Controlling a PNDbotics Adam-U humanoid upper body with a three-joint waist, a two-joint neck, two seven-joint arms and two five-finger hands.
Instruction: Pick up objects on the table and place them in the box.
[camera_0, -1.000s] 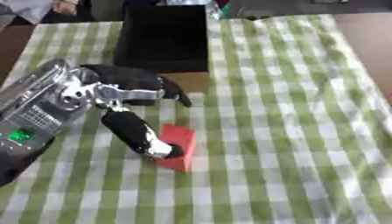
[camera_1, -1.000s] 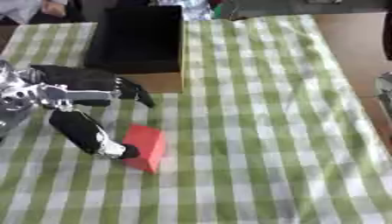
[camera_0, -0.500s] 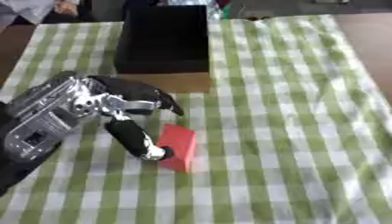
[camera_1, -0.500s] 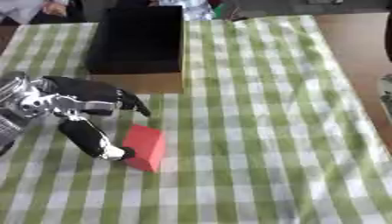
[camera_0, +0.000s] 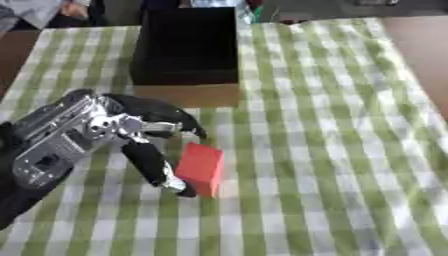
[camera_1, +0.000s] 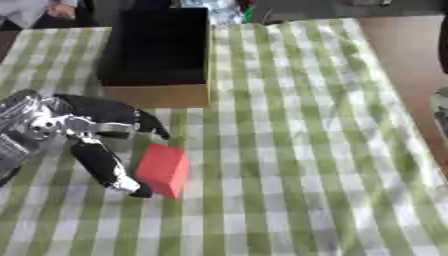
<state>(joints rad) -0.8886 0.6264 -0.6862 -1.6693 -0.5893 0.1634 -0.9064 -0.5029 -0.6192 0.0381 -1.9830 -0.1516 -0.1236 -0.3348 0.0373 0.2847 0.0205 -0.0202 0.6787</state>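
Reaching in from the table's left edge, the left hand (camera_0: 131, 131) sits over the green-and-white checked cloth (camera_0: 332, 130) with its fingers spread: the thumb (camera_0: 160, 167) stretches down toward the near edge, its pale tip touching or just beside the lower left side of the red block (camera_0: 201, 168), while the other fingers (camera_0: 171, 119) arch above the block's top end without closing round it. That block lies on the cloth left of the table's middle, tilted slightly. Toward the far edge stands the black box (camera_0: 185, 45), open on top with a tan front wall, well apart from the block. Part of the right hand shows at the right edge of the right eye view.
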